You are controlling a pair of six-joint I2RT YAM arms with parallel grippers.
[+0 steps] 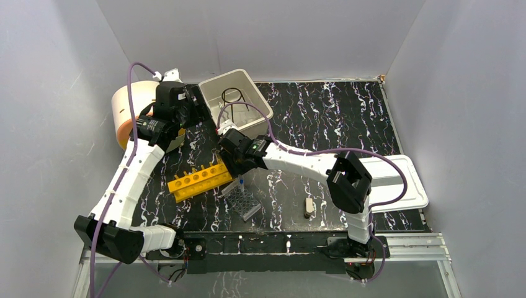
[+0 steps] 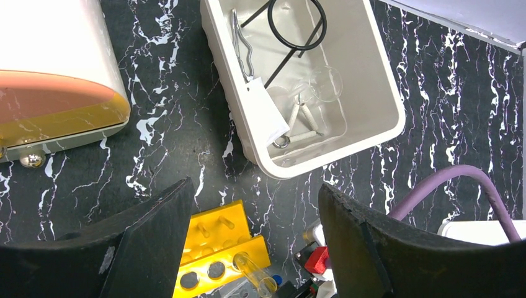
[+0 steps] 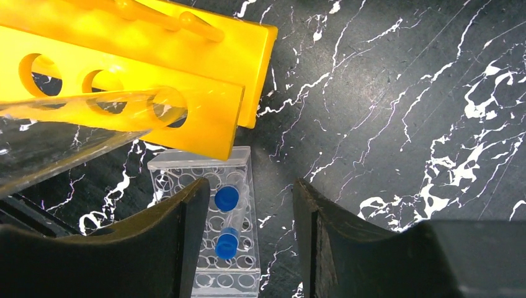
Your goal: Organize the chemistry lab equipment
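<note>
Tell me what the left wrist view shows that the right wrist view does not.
Only left wrist: the beige rectangular tub holding the black wire ring-stand, metal forceps and pale triangle. Only right wrist, plainly: two blue-capped tubes in the clear plastic grid rack. Both: the yellow plastic test-tube rack and the black marbled table.

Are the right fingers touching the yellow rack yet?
Apart. The right wrist view shows a strip of clear tray and dark table between the open right fingers and the yellow rack.
</note>
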